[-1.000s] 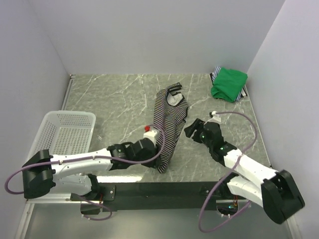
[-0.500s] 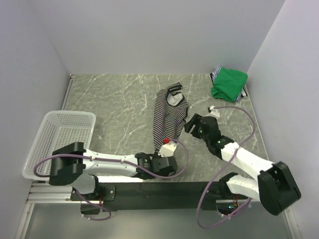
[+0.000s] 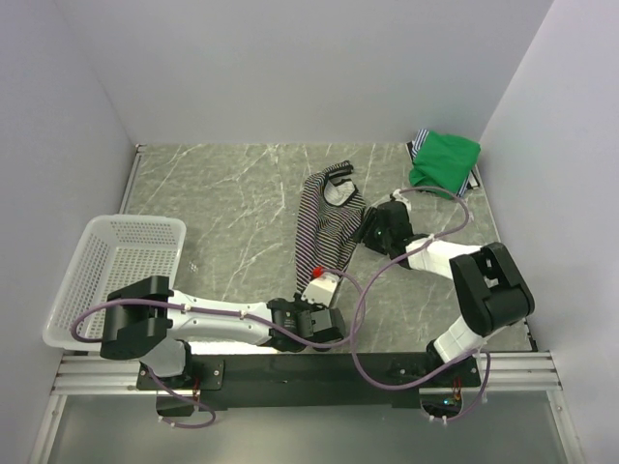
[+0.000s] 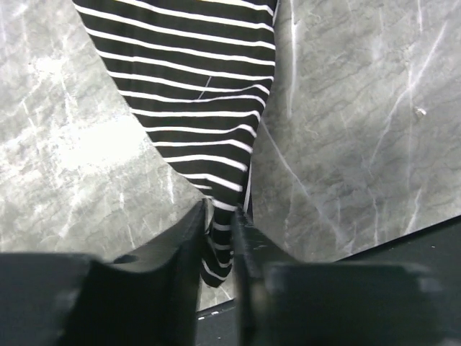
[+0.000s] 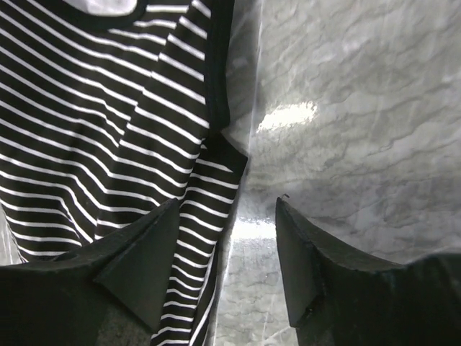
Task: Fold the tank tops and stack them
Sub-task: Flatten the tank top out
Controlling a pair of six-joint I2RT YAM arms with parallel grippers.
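Observation:
The striped tank top point(image 3: 327, 227) lies stretched out on the marble table, narrow end toward me. My left gripper point(image 3: 311, 290) is shut on its near hem; the left wrist view shows the striped cloth point(image 4: 202, 101) pinched between the jaws of that gripper point(image 4: 220, 216). My right gripper point(image 3: 369, 232) is open at the top's right edge; in the right wrist view that gripper point(image 5: 227, 216) straddles the dark-edged side of the cloth point(image 5: 108, 130). The green tank top point(image 3: 443, 162) lies bunched in the far right corner, on more striped cloth.
A white mesh basket point(image 3: 121, 261) stands at the left edge. The table's black front edge point(image 3: 387, 362) is just behind my left gripper. Walls close in the table on the left, back and right.
My left gripper has closed on the hem near the front edge, shifting slightly. My right arm has reached forward and left, bringing its open gripper to the top's right edge.

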